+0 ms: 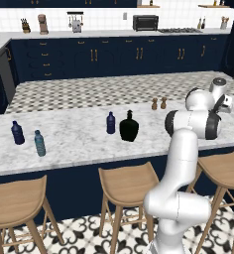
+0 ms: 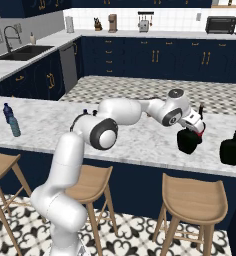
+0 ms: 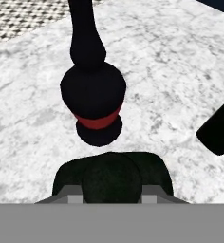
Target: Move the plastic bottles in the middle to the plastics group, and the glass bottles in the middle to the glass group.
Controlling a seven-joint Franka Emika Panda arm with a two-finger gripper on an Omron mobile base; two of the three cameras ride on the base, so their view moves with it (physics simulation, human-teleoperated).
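The pincer [image 2: 194, 129] is at the right end of the marble desk [image 1: 74, 139], pinching a round black glass bottle [image 2: 188, 141] by its top; the bottle stands on or just over the desk. Just beyond it stands the red-labelled dark bottle [image 3: 93, 90], and another black rounded bottle [image 2: 233, 148] sits to the right, apart. Mid-desk, a navy-blue plastic bottle [image 1: 110, 123] stands just beside a second black glass bottle [image 1: 129, 127]. Far left stand a navy-blue bottle [image 1: 17, 133] and a teal-grey bottle [image 1: 39, 143].
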